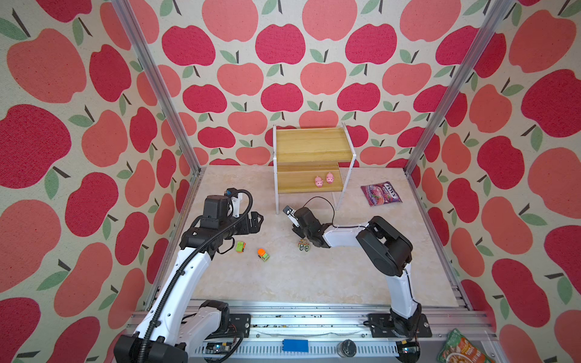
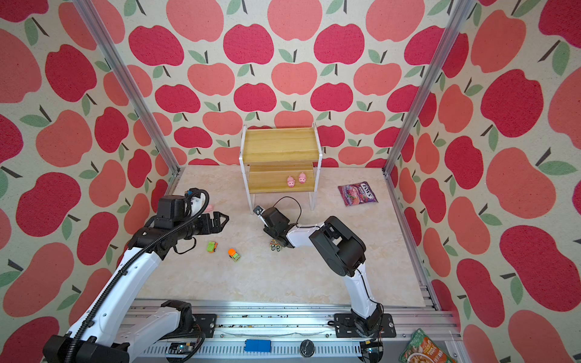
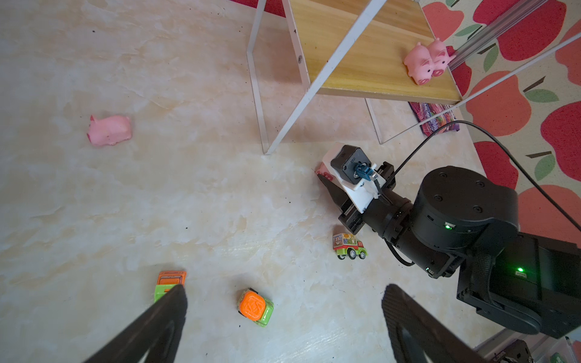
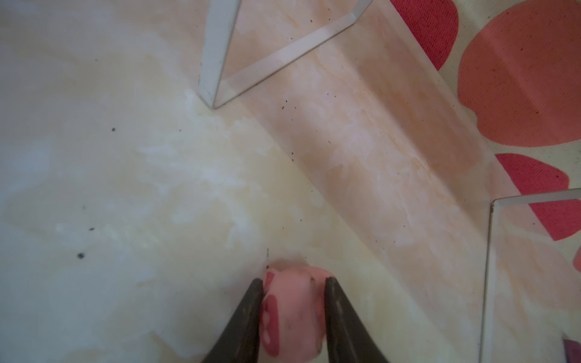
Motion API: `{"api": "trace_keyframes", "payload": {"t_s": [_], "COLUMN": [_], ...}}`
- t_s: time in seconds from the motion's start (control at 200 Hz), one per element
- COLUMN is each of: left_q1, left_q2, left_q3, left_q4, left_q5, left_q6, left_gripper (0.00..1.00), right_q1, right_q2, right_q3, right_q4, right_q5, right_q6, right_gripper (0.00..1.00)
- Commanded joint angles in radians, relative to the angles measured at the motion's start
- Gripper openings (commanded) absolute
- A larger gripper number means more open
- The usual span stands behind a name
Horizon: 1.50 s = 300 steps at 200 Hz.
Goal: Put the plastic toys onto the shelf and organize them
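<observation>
Robot test cell, aluminium frame [image 1: 151,72], apple-print walls [image 1: 327,78]

Pigs [image 1: 318,181] on shelf [image 1: 311,143] (cars [image 1: 263,254] before it).

Bright even light, soft shadows; right wrist view blurred.

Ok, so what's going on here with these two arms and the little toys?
The robot is putting toys on the shelf. Its right hand is closed around a pink toy down at the table, by the shelf's front leg. The left hand hangs open above the table, holding nothing. On the shelf's lower board stand two pigs; another pig and three cars are on the table.
</observation>
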Motion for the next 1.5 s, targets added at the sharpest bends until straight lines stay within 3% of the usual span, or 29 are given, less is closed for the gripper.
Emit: {"api": "trace_keyframes", "payload": {"t_s": [0.0,0.16,0.415,0.625,0.85,1.206,1.496], "left_q1": [0.006,0.008,0.006,-0.009,-0.037,-0.060,-0.062], "left_q2": [-0.001,-0.001,-0.004,-0.015,-0.028,-0.053,-0.067], "left_q3": [-0.015,-0.014,-0.013,-0.010,-0.008,-0.008,-0.008], "left_q4": [-0.006,-0.007,-0.006,-0.004,-0.002,-0.002,-0.002], "left_q5": [0.013,0.016,0.022,0.036,0.048,0.048,0.055], "left_q6": [0.008,0.006,0.005,0.003,0.003,0.003,0.003], "left_gripper": [0.99,0.99,0.99,0.99,0.99,0.99,0.99], "right_q1": [-0.005,-0.003,-0.024,-0.151,-0.281,-0.490,-0.588], "right_q2": [-0.009,-0.113,-0.374,-0.607,-0.737,-0.682,-0.567], "right_q3": [0.006,-0.049,-0.221,-0.393,-0.480,-0.586,-0.690], "right_q4": [-0.019,-0.023,-0.102,-0.211,-0.286,-0.121,0.175], "right_q5": [0.020,-0.033,-0.105,-0.241,-0.396,-0.688,-0.796], "right_q6": [-0.006,0.034,0.221,0.479,0.686,0.992,1.152], "right_gripper": [0.25,0.17,0.13,0.14,0.15,0.18,0.22]}}
